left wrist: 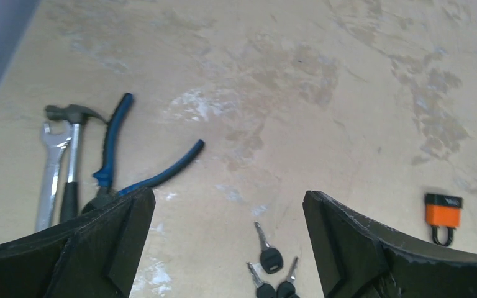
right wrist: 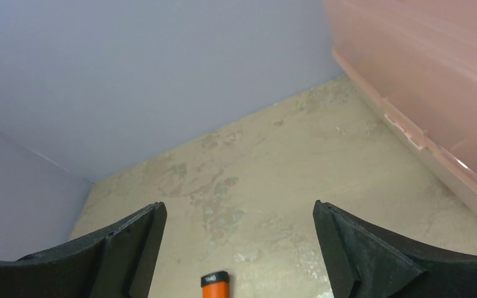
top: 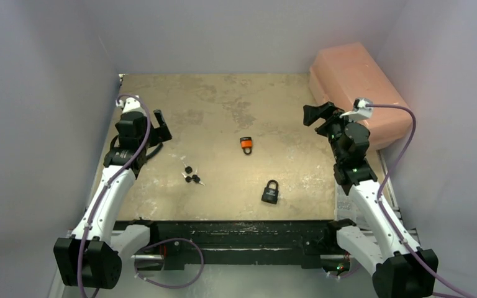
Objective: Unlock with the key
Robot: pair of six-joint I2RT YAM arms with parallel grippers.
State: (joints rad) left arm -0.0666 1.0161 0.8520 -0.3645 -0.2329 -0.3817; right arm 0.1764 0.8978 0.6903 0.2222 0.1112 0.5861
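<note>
Left gripper (left wrist: 228, 205): jaws wide apart, nothing between them, above the table (left wrist: 298, 93). Both fingers are cut off by the bottom frame edge. In the top view the left gripper (top: 159, 126) sits at centre left, raised off the surface.

Keys (left wrist: 272, 261): a bunch with black heads at bottom centre, just below the jaw gap. The lowest ones are cut off. In the top view the keys (top: 191, 175) lie left of centre, four in all.

Orange padlock (left wrist: 443, 211): lower right, shackle pointing down-frame, well apart from the keys. Whether the shackle is latched can't be made out.

At left of the left wrist view: blue-handled pliers (left wrist: 118, 161) with handles spread, hammer (left wrist: 71, 155), wrench (left wrist: 49, 174). Their lower ends are hidden behind the left finger.

Right gripper (right wrist: 239, 214): jaws wide apart and empty, fingers cut off at the bottom. In the top view the right gripper (top: 315, 115) is at upper right, beside the pink bin (top: 357, 87).

The orange padlock (right wrist: 215, 284) shows only its top at the bottom edge of the right wrist view. The pink bin (right wrist: 428, 68) fills the upper right, partly out of frame.

Top view: orange padlock (top: 246, 144) at centre. Black padlock (top: 271, 192) lower centre, near the front edge, apart from both grippers.
</note>
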